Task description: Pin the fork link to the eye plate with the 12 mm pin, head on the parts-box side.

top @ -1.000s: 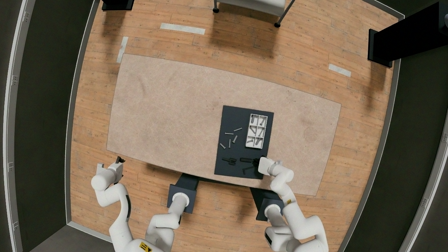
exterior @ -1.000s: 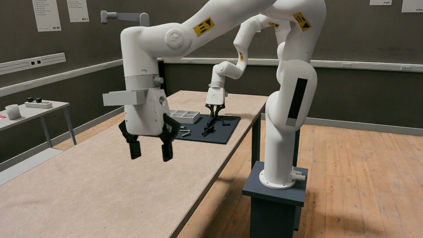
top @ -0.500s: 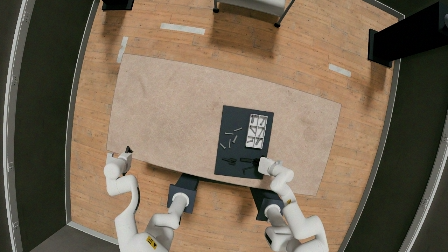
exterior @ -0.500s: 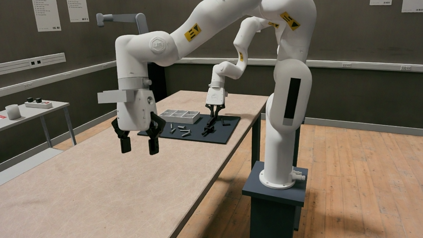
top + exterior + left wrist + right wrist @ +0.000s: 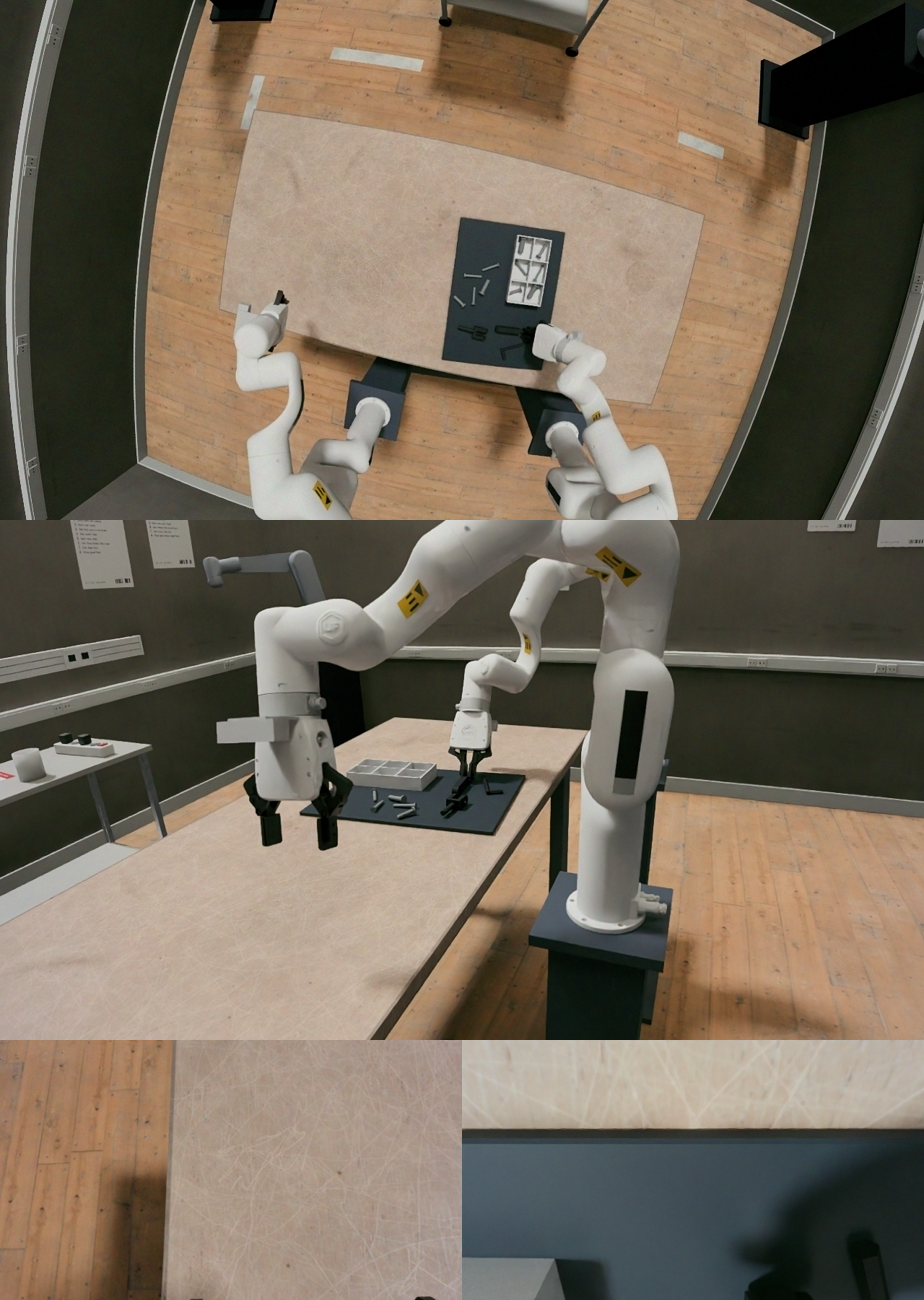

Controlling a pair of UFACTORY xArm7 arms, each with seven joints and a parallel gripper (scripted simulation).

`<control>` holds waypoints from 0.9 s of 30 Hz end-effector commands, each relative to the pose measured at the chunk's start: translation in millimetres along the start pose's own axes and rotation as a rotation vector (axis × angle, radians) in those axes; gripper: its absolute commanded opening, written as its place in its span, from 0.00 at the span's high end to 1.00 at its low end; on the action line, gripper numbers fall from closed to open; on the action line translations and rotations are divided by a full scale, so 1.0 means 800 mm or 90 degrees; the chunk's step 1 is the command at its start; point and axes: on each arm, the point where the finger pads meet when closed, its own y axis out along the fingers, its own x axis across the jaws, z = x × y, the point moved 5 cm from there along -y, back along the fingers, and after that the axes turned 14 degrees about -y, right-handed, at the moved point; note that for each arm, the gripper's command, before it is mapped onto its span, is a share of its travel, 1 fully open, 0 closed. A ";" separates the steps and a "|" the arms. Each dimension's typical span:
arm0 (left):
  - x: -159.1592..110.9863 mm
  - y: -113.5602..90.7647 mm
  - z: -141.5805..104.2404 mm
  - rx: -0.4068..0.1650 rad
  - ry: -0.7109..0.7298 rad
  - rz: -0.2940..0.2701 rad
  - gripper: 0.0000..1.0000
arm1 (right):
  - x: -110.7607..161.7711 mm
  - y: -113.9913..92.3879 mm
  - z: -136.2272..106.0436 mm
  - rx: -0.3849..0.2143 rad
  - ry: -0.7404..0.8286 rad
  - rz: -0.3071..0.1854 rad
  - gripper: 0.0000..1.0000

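Note:
Several loose grey pins, among them a pin and a thicker pin, lie on the dark mat; diameters cannot be read. The black forked part lies on the mat in line with a black bar-like part, probably the eye plate. My right gripper is shut on that part's parts-box-edge end, partly hidden by the hand. My left gripper is open and empty, high above the table's front edge, far from the mat.
A white six-compartment parts box holding more pins stands on the mat behind the black parts. An L-shaped black bar lies near the mat's front edge. The right arm reaches over the mat's right edge.

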 end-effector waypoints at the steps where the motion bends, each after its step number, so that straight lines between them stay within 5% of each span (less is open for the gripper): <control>1: 0.013 -0.002 -0.021 0.004 0.000 -0.006 0.00 | -0.002 -0.001 -0.001 0.000 -0.001 0.002 1.00; 27: 0.053 -0.001 -0.129 0.006 0.007 -0.028 0.00 | -0.002 -0.001 -0.001 0.000 -0.001 0.002 1.00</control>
